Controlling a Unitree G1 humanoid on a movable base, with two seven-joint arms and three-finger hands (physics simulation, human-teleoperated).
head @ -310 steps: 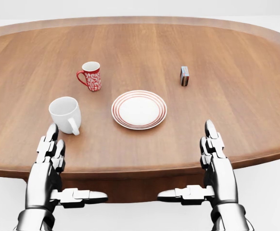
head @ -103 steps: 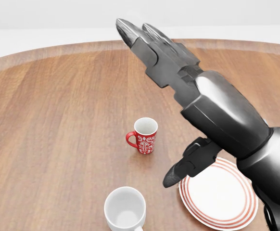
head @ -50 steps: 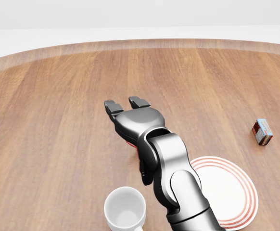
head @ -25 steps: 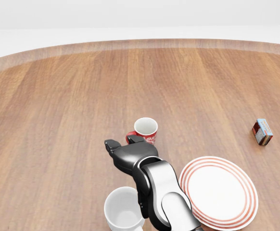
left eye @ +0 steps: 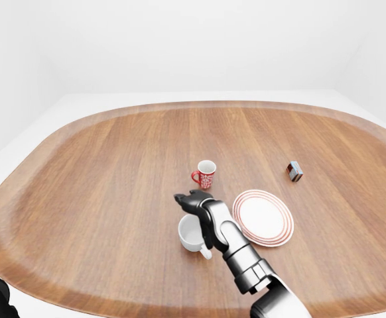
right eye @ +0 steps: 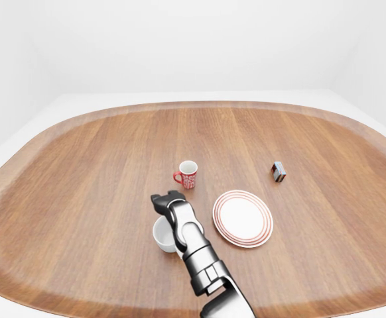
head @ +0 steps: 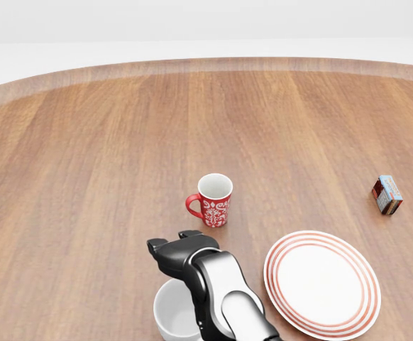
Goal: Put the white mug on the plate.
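head view, item one: white mug (head: 174,312), upright on the table (head: 86,177), at the bottom of the view, partly cut off by the lower edge and partly covered by the arm. mouth faces up; looks empty. in the left-eye view its handle (left eye: 205,252) points toward the bottom of the picture.

item two: right hand (head: 178,250), reaching in from the bottom of the view, poised over the mug's upper rim. fingers (head: 158,248) are extended past the rim, spread and not wrapped round the mug; whether any finger touches the rim cannot be told. nothing is in its grasp.

item three: plate (head: 322,282), white with red rings, flat on the table, just to the right of the mug and apart from it. nothing lies on it.

item four: red mug (head: 213,199), patterned, upright, above the white mug in the view, handle to the view's left. near the hand but clear of it.

item five: small box (head: 387,194), at the right edge of the view, well apart from the rest.

item six: left hand, not seen in any view; only a dark shape sits at the left-eye view's lower left corner.

status, as judged: nothing of the task is done. the mug stands off the plate and is not yet gripped. left to do: close on the mug, lift, carry right, set down on the plate.
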